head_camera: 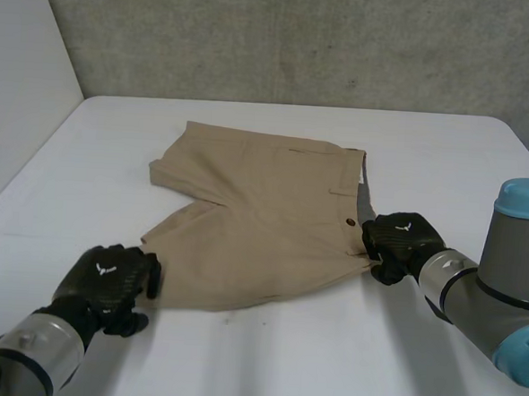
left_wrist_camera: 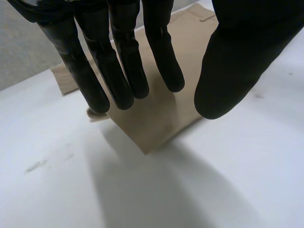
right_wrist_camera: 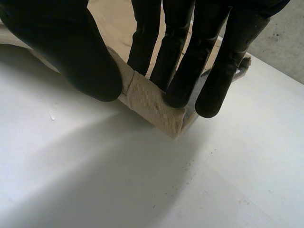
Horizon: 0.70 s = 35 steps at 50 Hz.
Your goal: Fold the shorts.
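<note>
Tan shorts (head_camera: 263,225) lie flat on the white table (head_camera: 326,363), with the waistband toward my right arm and the two legs toward my left. My right hand (head_camera: 401,244) is at the near corner of the waistband. In the right wrist view its thumb (right_wrist_camera: 71,52) and fingers pinch a rolled bit of the waistband (right_wrist_camera: 152,102). My left hand (head_camera: 107,283) is at the near leg's hem corner. In the left wrist view its fingers (left_wrist_camera: 118,61) are straight, apart from the thumb, just over the hem corner (left_wrist_camera: 156,121), holding nothing.
A grey concrete wall (head_camera: 301,39) runs behind the table's far edge. A white panel (head_camera: 20,75) stands at the left. Bare tabletop stretches in front of the shorts between my arms.
</note>
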Tool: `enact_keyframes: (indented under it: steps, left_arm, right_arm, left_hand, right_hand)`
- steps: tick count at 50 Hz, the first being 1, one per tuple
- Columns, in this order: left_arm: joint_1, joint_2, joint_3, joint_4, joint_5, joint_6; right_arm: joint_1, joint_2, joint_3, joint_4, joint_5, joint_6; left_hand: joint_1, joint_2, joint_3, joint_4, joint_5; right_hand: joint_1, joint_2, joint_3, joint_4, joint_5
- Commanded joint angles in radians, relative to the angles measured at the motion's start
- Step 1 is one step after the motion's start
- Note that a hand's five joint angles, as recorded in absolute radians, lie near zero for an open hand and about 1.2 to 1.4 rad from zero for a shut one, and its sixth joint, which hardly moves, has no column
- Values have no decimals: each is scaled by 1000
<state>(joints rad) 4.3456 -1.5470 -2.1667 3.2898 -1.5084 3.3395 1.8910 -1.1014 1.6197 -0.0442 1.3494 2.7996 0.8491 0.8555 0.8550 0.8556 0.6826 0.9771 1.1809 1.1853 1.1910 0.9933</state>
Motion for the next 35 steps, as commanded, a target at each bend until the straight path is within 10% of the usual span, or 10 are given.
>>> enact_keyframes:
  steps: [1,15,35]
  left_arm:
    - [17,-39,1,39,37,26]
    - [43,-332,189,134,25,273]
    - [39,-450,309,142,28,279]
  right_arm:
    - [0,0,2,-2,-1,-2]
    - [0,0,16,-5,-18,-2]
    - [-4,0,11,-5,-18,-8]
  left_hand:
    - [-110,-116,-116,-116,-118]
    - [-178,-184,-183,-184,-186]
    - [-2,-8,-8,-8,-10]
  right_hand:
    - [419,215,211,205,228]
    - [419,215,211,205,228]
    - [419,215,211,205,228]
